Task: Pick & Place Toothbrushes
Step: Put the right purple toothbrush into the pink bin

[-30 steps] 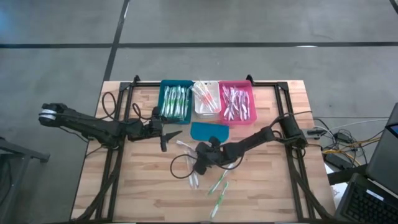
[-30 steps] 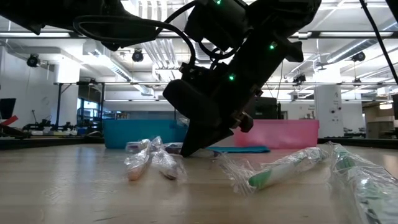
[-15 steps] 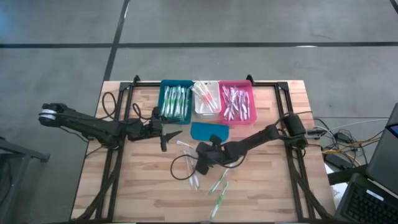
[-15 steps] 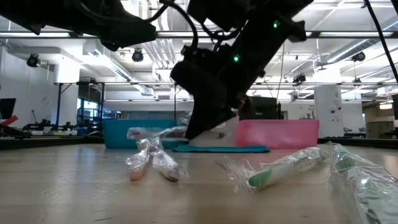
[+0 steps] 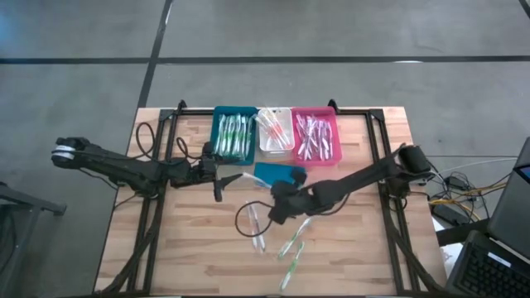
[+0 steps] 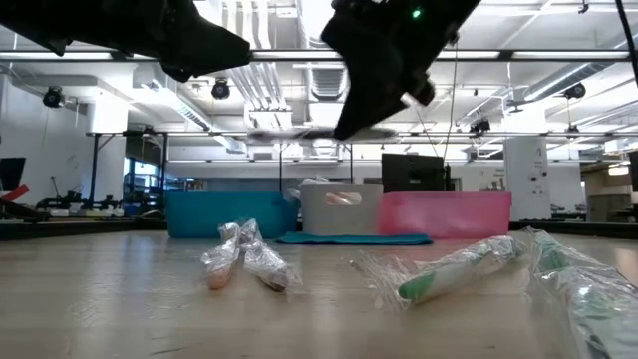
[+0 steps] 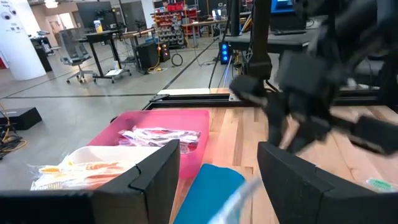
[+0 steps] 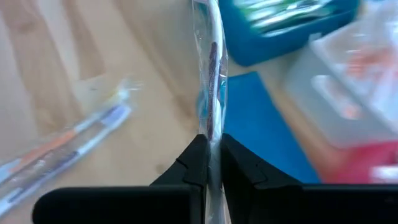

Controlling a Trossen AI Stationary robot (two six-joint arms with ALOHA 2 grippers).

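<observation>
Grey concrete floor surrounds a wooden bench (image 5: 199, 248) seen from above. At 12 o'clock on it sit three bins in a row: teal bin (image 5: 234, 135), white bin (image 5: 274, 131), pink bin (image 5: 315, 136), each holding wrapped toothbrushes. A flat teal lid (image 5: 273, 173) lies just below the white bin.

Right tool (image 5: 280, 201) is near the bench's middle, off the surface, fingers together and clamped on one wrapped toothbrush (image 8: 211, 93). Only the right wrist view shows this grip plainly: the wrapper runs straight out from between the fingertips (image 8: 198, 162) over the lid's edge. The low view shows that same arm lifted high, clear of the wood.

Left tool (image 5: 222, 180) waits at 9 o'clock from the lid, fingers (image 7: 155, 171) apart, nothing between them.

Loose toothbrushes (image 5: 291, 248) lie at 6 o'clock from the right tool, more (image 5: 257, 232) at 7 o'clock. The low view shows their crinkled clear wrappers (image 6: 244, 257) and a green-tipped one (image 6: 459, 267), plus a workshop with lights behind.

No writing is readable anywhere.
</observation>
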